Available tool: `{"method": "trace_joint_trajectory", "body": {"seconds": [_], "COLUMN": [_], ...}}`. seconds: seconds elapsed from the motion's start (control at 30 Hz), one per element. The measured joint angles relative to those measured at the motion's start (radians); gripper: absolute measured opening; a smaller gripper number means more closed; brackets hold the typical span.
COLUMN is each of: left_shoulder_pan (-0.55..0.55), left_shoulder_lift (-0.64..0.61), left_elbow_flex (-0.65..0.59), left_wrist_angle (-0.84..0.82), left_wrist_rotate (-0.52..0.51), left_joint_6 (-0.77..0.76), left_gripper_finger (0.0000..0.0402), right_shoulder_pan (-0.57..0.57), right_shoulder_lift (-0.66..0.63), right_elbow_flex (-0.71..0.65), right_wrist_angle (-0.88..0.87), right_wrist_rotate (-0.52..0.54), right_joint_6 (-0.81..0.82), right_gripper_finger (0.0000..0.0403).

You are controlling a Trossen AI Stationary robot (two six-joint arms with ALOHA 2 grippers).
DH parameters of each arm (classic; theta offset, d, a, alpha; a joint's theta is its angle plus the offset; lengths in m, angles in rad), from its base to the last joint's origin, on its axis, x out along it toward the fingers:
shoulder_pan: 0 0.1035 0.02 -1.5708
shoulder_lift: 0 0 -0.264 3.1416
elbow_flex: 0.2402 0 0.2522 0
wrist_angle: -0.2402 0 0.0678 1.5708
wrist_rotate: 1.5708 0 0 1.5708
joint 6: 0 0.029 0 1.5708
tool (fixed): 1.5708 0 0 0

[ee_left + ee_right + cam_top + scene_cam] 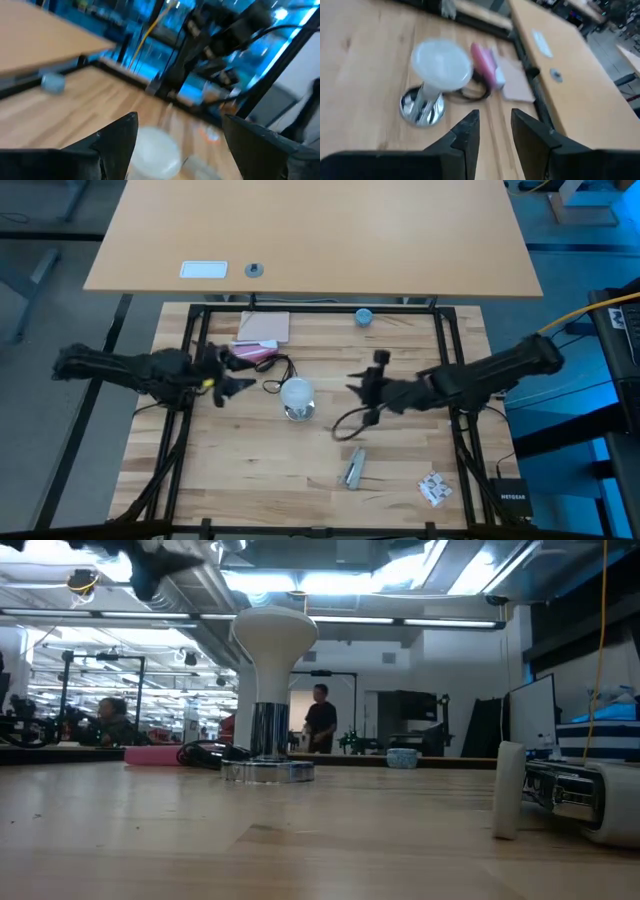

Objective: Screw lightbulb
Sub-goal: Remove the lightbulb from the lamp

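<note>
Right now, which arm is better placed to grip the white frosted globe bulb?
Probably the left. The left gripper is wide open just beside the white frosted globe bulb, which shows between its fingers. The right gripper sits slightly farther off, its fingers narrower.

Wooden table (230,470), lightbulb (297,392) upright (shiny base), pink pad (254,352)

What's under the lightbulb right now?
The lightbulb stands neck-down in a shiny metal socket on a round metal base resting on the table. The bulb's thread is hidden inside the socket, so how far it is screwed cannot be seen.
</note>
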Motion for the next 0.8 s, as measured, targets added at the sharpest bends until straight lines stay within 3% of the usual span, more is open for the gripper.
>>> {"method": "trace_joint_trajectory", "body": {"seconds": [0.17,0.33,0.8], "left_shoulder_pan": [0.0,0.0,0.001], "left_shoulder_lift": [-0.138,-0.212,-0.206], "left_elbow_flex": [0.0,0.0,-0.001], "left_wrist_angle": [-0.025,-0.171,-0.377], "left_wrist_rotate": [0.0,0.0,-0.011], "left_joint_6": [0.034,0.07,0.046], "left_gripper_finger": [0.0282,0.0282,0.0282], "right_shoulder_pan": [0.0,0.0,-0.013], "right_shoulder_lift": [-0.11,-0.128,-0.081], "right_elbow_flex": [0.0,0.0,0.001], "right_wrist_angle": [0.002,0.005,0.054], "right_wrist_rotate": [-0.018,-0.02,0.013], "right_joint_6": [0.002,0.002,-0.102], "right_gripper_finger": [0.0115,0.0115,0.0115]}}
